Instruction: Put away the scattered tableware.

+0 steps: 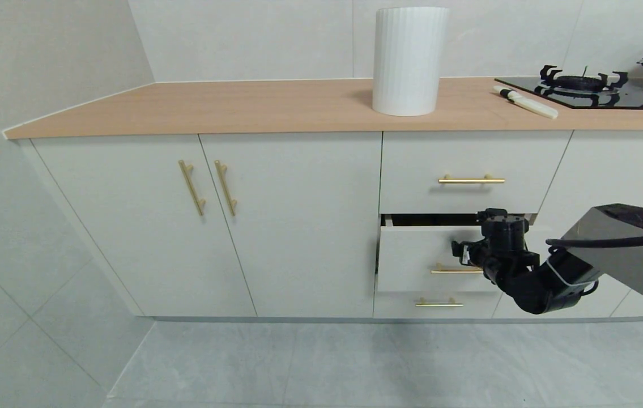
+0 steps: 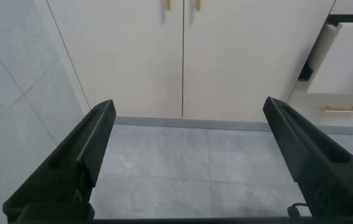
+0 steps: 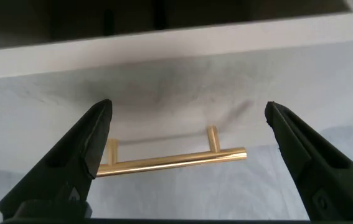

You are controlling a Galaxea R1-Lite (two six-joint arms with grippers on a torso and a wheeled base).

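Right end effector (image 3: 187, 109) spread wide, just off handle (image 3: 170, 160) of part-open drawer (image 1: 412, 258); left end effector (image 2: 188, 104) spread too.

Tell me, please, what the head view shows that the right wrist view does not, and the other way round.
The head view adds the counter with a white canister, a knife and the stove, plus the cabinet doors and the shut top drawer. The right wrist view adds a close look at the right gripper, its fingers spread wide, and the two posts of the gold handle. Both share the part-open middle drawer, that handle, and the gripper in front of it, not gripping.
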